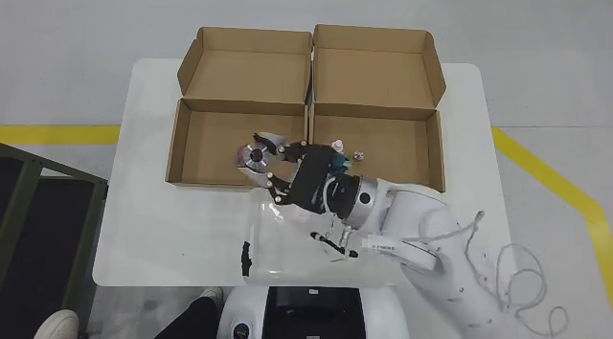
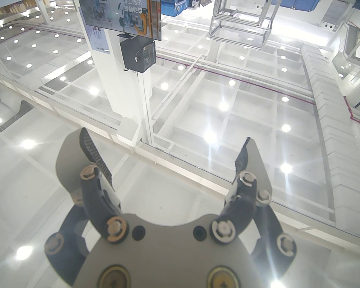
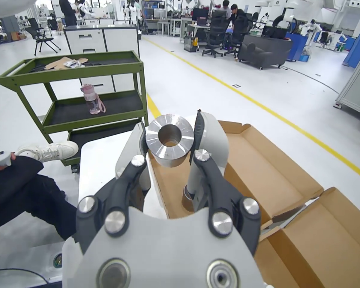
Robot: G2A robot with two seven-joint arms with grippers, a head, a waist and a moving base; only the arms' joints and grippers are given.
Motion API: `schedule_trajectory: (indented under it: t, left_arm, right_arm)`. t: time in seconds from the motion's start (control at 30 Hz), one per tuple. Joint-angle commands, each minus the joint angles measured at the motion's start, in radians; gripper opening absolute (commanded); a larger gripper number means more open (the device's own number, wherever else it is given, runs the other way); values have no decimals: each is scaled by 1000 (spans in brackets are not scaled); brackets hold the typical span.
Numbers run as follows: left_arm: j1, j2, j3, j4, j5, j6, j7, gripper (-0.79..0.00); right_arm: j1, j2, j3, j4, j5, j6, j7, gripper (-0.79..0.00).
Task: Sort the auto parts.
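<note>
R gripper (image 3: pixel 170 134) sits closest to your wrist cam: jaws closed most of the way onto a metal ring (image 3: pixel 171 158), pads on opp. sides of its outer wall, bore facing the cam.

Remaining items, by size:
- White table (image 1: pixel 144 205) carries everything.
- Two cardboard boxes w/ lids folded back stand side by side: L box (image 1: pixel 206 147) and R box (image 1: pixel 402 147), meeting along a shared wall.
- Clear plastic tray (image 1: pixel 287 243) lies flat near the table's front edge, just short of the boxes.
- L gripper (image 2: pixel 165 139) points up toward the ceiling, jaws spread wide, nothing in them.
- Metal ring, per top view, hangs over L box near its front-right corner. It's clear of the box floor, but how high above it can't be judged.
- Small pale part (image 1: pixel 359 154) lies in R box, near the shared wall.

Assessment: ring looks solid, thick-walled and machined. Expect it heavy for its size, rigid, smooth, and prone to slip or rotate. Your hold across the dia. on the curved wall is the right one. Set it down, don't drop it.
</note>
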Motion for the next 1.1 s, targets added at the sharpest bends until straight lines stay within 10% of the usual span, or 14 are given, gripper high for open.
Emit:
schedule_trajectory:
  t: [0.0, 1.07]
  left_arm:
    - [0, 0, 0, 0, 0, 0, 0, 0]
    - [0, 0, 0, 0, 0, 0, 0, 0]
  right_arm:
    - [0, -1, 15, -4, 22, 10, -19, -785]
    - [-70, 17, 105, -59, -19, -49, -95, -785]
